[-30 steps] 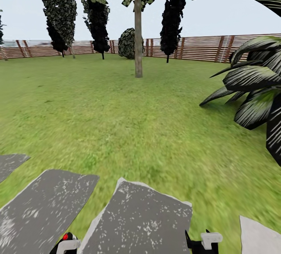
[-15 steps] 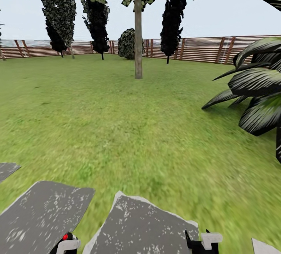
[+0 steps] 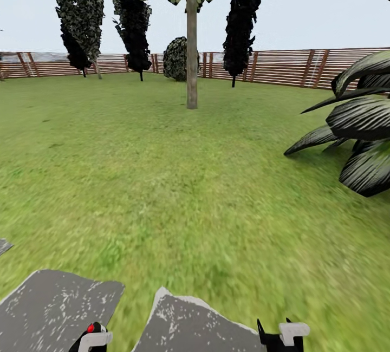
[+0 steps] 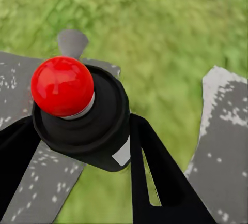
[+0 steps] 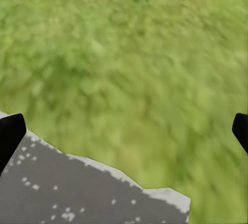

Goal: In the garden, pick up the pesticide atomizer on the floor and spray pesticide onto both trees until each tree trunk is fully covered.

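Head view: lawn (image 3: 179, 178) runs to slat fence (image 3: 271, 67); tree trunk (image 3: 192, 43) stands far ahead, paving stones (image 3: 59, 308) at near edge. Left gripper (image 3: 91, 338) low.

Left wrist: fingers (image 4: 155, 172) clamp pesticide atomizer (image 4: 82, 113), red knob up.

Right wrist: right gripper (image 5: 124, 131) spread wide, empty, above grass and stone.

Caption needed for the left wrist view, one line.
Left end effector shut on the pesticide atomizer, red top up, above grass and grey paving stones.
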You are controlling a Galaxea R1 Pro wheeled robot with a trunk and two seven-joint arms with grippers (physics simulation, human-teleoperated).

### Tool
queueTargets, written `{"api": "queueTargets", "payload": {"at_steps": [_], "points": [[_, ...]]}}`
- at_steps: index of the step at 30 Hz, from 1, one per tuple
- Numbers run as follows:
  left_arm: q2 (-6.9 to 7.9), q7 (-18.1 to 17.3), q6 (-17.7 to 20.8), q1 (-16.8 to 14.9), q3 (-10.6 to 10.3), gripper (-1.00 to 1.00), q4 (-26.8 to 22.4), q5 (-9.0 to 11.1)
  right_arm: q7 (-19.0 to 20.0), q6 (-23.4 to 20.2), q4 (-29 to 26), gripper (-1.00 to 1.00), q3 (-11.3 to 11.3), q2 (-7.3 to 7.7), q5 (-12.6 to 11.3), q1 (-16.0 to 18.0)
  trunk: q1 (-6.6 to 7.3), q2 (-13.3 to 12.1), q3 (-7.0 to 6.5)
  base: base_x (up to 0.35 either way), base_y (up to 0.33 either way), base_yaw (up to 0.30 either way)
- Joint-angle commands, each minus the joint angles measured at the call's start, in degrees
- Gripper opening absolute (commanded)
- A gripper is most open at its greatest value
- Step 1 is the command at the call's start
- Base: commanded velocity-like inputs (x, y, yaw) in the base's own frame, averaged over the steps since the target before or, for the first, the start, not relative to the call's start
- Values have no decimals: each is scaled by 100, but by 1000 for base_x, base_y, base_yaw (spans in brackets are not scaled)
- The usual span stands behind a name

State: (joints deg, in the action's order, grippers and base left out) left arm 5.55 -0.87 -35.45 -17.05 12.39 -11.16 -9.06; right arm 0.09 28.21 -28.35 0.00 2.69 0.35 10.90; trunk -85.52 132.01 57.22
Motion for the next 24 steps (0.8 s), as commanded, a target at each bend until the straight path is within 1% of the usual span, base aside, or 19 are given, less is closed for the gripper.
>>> {"api": "queueTargets", "payload": {"at_steps": [1, 24], "points": [[0, 1, 1, 0, 1, -100, -1, 1, 0, 0, 2, 100, 0, -2, 0, 0, 0, 0, 0, 337, 0, 0], [2, 4, 4, 0, 1, -100, 3, 1, 0, 0, 5, 100, 4, -4, 0, 0, 0, 0, 0, 337, 0, 0]]}}
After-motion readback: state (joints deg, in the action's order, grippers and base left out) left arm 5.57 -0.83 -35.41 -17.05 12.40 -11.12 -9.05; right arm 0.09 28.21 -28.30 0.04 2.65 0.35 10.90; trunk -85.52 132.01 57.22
